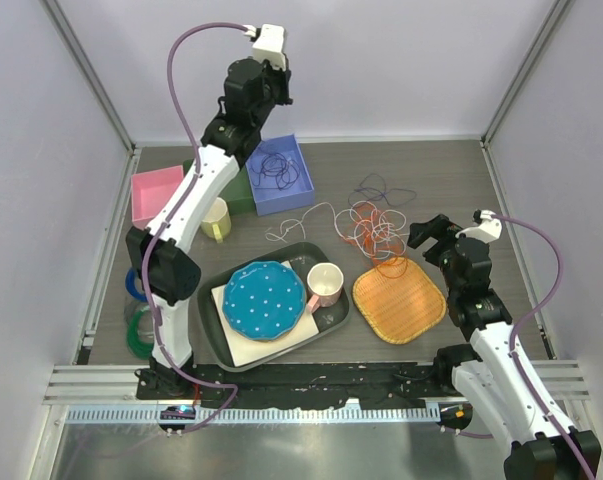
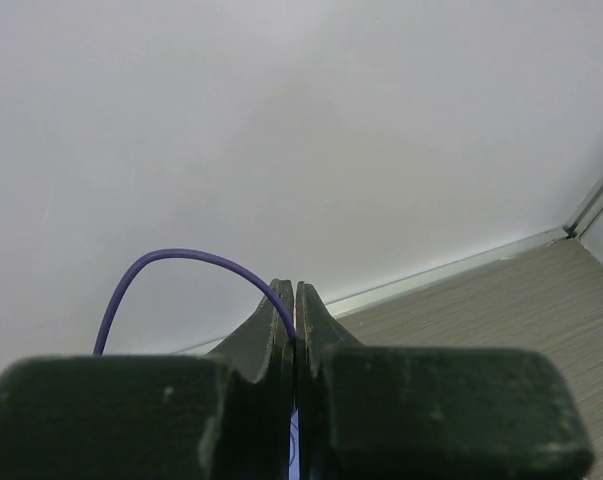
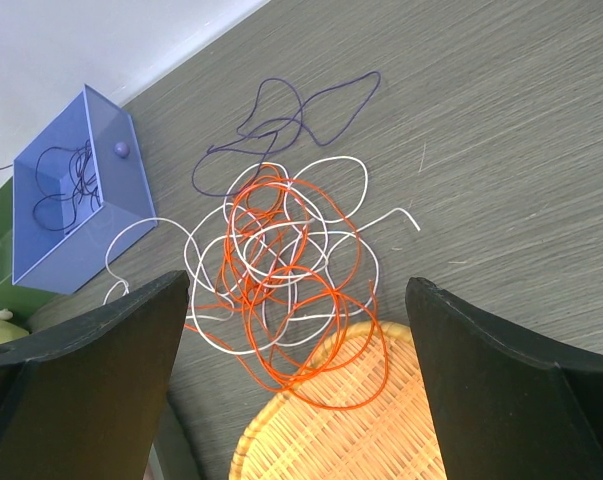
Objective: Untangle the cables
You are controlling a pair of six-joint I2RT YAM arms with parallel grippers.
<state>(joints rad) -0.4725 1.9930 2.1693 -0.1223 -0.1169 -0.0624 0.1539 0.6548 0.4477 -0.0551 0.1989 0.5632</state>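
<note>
— What sits far left?
— A pink bin [image 1: 153,192] near the table's edge, with flat rings [image 1: 136,330] in blue and green closer to the arm bases. Next come a pale yellow mug [image 1: 216,218], a green bin [image 1: 239,192] and a blue bin [image 1: 281,203] with loops of dark cable [image 1: 273,168] lying inside it.
— And the arm there?
— The left gripper [image 2: 295,300] is raised high above those bins, facing the back wall. Its jaws are pressed together on a purple strand [image 2: 181,258], which arches up and off to the left in the wrist view.
— The middle of the table?
— A dark tray [image 1: 221,340] carries a blue dotted plate [image 1: 264,298] on a pale board [image 1: 256,350], with a pink mug [image 1: 326,284] just beside the plate.
— Where is the knot itself?
— The tangle [image 3: 281,270] lies right of the blue bin, on bare table: orange cable [image 3: 353,262] and white cable [image 3: 331,160] looped through each other, and a violet cable [image 3: 316,98] at the far side. One white end trails toward the dark tray; the nearest orange loops lie over the rim of a woven tray [image 3: 331,440].
— And on the right?
— The right gripper [image 3: 296,283] hovers over the tangle and the woven tray — fingers spread wide, holding nothing.
</note>
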